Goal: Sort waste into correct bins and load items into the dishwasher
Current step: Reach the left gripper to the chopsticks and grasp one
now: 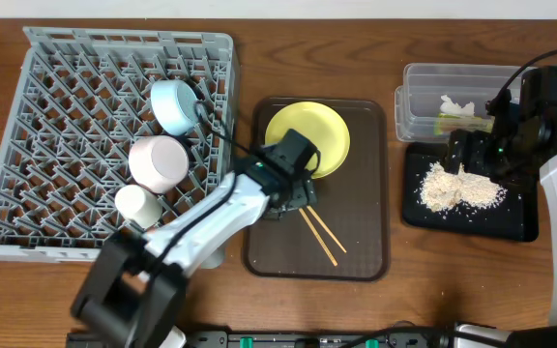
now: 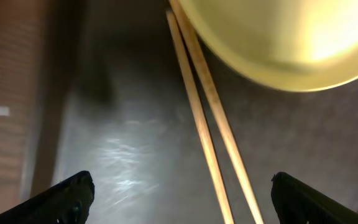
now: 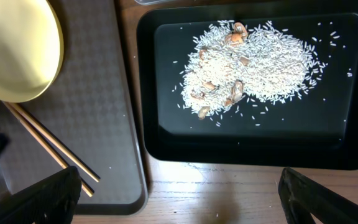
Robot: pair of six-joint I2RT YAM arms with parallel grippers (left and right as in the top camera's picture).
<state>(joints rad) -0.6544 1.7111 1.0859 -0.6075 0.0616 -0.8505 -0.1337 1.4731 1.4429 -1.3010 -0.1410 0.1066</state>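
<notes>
**A:** Overhead first; where does each arm stand?

**B:** The left gripper (image 1: 294, 201) hangs over the dark brown tray (image 1: 366, 246), fingers apart and holding nothing; the yellow plate (image 1: 309, 135) sits just beyond it, and the two chopsticks (image 1: 323, 234) lie just to its right, on the near side; the dish rack (image 1: 56, 106) is well off to its left with the light blue bowl (image 1: 174, 104), pink bowl (image 1: 158, 161) and white cup (image 1: 138, 205) in it.

**A:** And the right?

**B:** The right gripper (image 1: 470, 155) is above the black tray (image 1: 511, 220), over the rice scraps (image 1: 457, 186); the clear tub (image 1: 424, 82), holding the tissue (image 1: 457, 104) and wrapper (image 1: 462, 123), is just beyond it.

**A:** Left wrist?

**B:** Its fingertips (image 2: 67, 196) are spread to the frame's lower corners; the chopsticks run side by side between them, nearer the right one, with their far ends under the plate's rim; the plate lies ahead and to the right.

**A:** Right wrist?

**B:** Fingers wide apart and empty, above the table (image 3: 229, 193); the black tray and rice lie ahead between them; the plate and chopsticks are off to the left on the brown tray.
</notes>
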